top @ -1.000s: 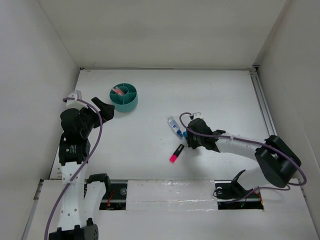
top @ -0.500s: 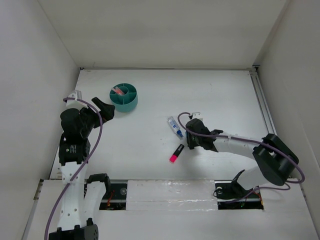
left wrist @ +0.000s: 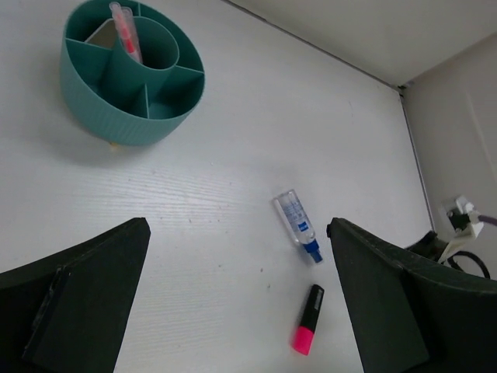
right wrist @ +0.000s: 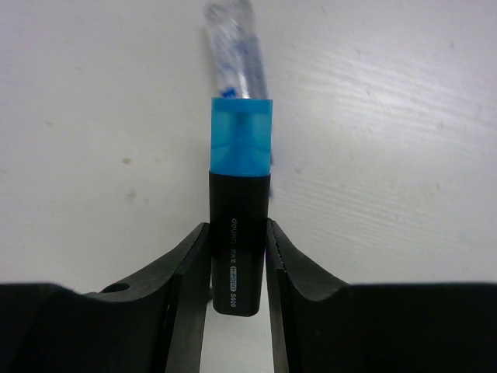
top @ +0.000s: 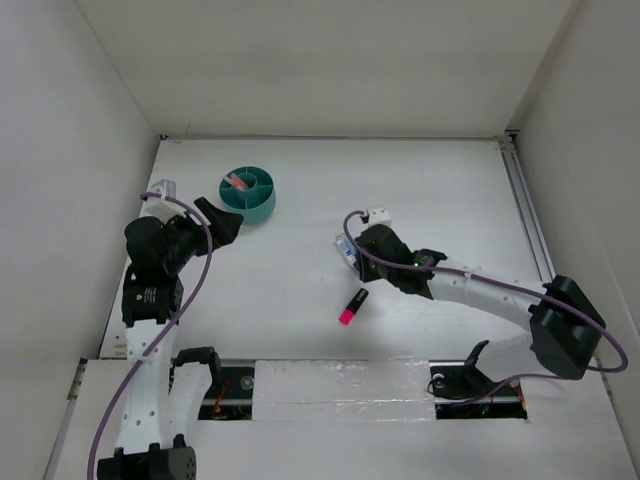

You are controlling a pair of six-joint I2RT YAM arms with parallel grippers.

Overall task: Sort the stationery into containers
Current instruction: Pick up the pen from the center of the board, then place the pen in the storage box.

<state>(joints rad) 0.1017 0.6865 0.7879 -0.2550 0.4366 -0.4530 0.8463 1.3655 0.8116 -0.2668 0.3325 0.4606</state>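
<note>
My right gripper (right wrist: 237,233) is shut on the black body of a blue-black marker (right wrist: 241,148), whose blue end points forward above the table. Just past that end lies a clear-blue tube (right wrist: 231,47). From the top view the right gripper (top: 362,252) hangs beside the tube (top: 345,246), and a pink highlighter (top: 352,306) with a black cap lies nearer the arms. The round teal tub (top: 247,195) stands at the far left with a pink pen (left wrist: 124,23) in one compartment. My left gripper (top: 222,222) is open near the tub, holding nothing.
In the left wrist view the tub (left wrist: 132,128), the tube (left wrist: 297,227) and the highlighter (left wrist: 307,320) lie ahead between the wide fingers (left wrist: 78,295). White walls enclose the table on three sides. A metal rail (top: 528,220) runs along the right edge.
My right gripper closed on the marker and carried it up and left, next to the tube. The left gripper shifted slightly to the right.
</note>
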